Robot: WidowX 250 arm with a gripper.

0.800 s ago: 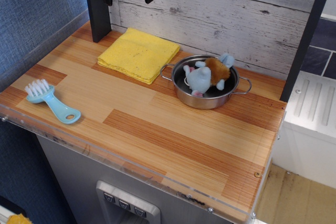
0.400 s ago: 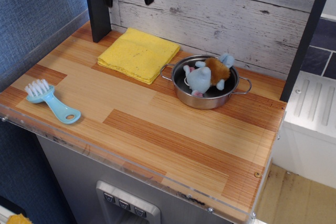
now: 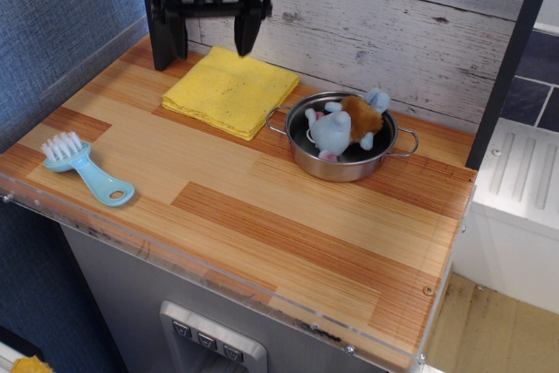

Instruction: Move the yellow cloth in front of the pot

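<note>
A: Gripper (image 3: 212, 39) hangs at the back, its 2 black fingers spread wide, nothing between them.

B: And the yellow cloth (image 3: 231, 90)?

A: Directly below the fingers, flat on the wooden counter (image 3: 288, 224), back edge near the plank wall (image 3: 393, 32).

B: The pot (image 3: 342, 140)?

A: Right of the gripper and nearer the camera, a plush mouse (image 3: 342, 125) inside; its left handle sits just beside the cloth's right corner.

B: Open room?

A: Bare wood stretches forward of both, up to the counter's front edge. A blue brush (image 3: 86, 167) lies far forward-left.
</note>
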